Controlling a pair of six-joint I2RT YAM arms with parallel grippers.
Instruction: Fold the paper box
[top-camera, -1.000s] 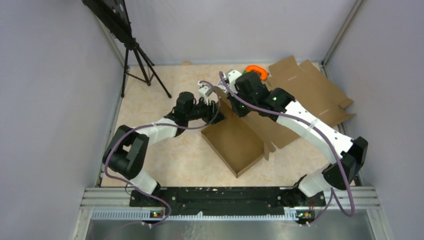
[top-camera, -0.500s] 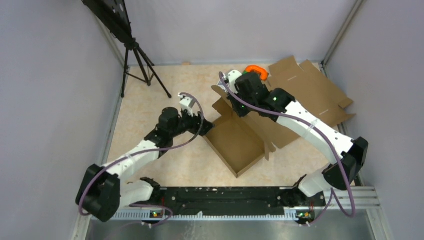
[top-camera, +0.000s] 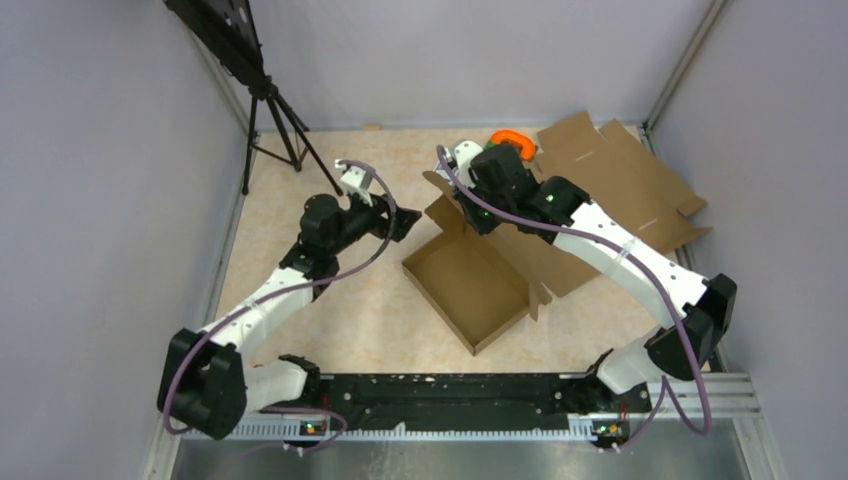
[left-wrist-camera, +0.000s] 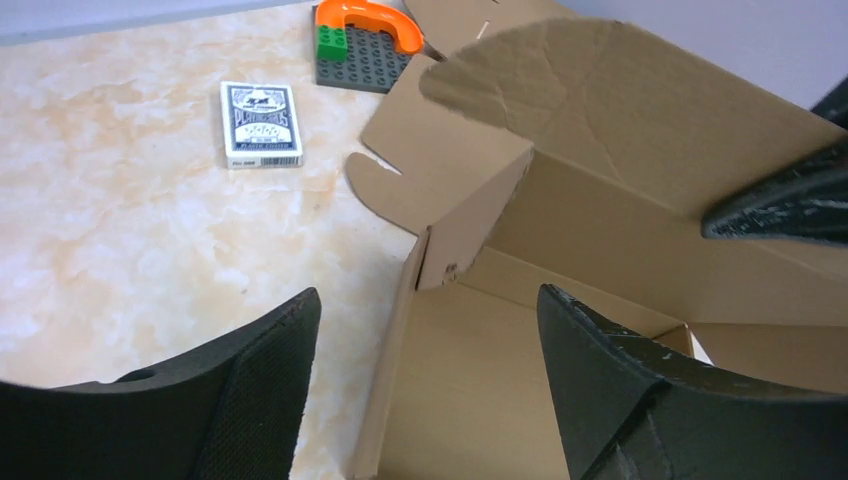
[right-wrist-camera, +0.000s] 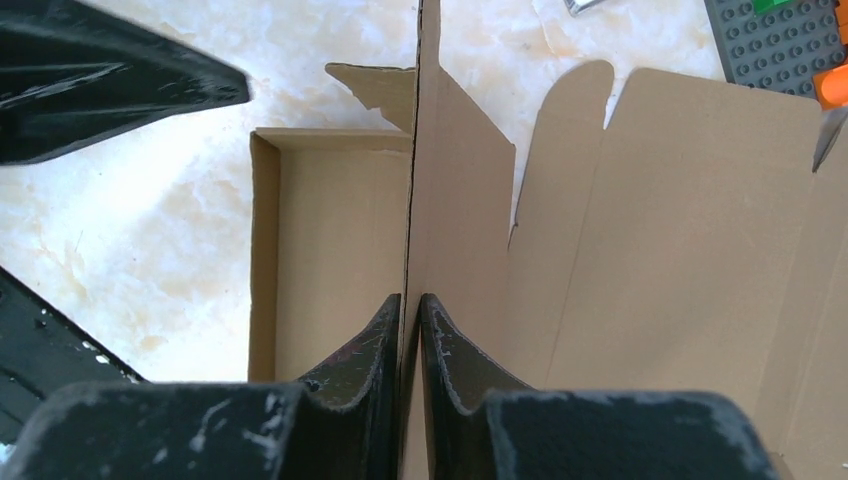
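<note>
Status: left gripper (top-camera: 398, 222) is hanging released, jaws wide, near the left corner of the paper box (top-camera: 466, 288). We're seeing the box sitting mid-way on the table (top-camera: 350, 320), tray walls up, while the right gripper (right-wrist-camera: 412, 305) is clenching its upright rear wall.

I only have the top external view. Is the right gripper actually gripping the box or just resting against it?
Observer: Gripping. The right wrist view shows the right gripper pinching an upright wall of the paper box.
Operator: Anything in the left one?
Observer: No. The left wrist view shows the left gripper open and empty, the box's corner ahead of it.
Operator: Anything on the table I'm missing?
Observer: A small card pack lies flat on the table near a grey building-block plate.
</note>
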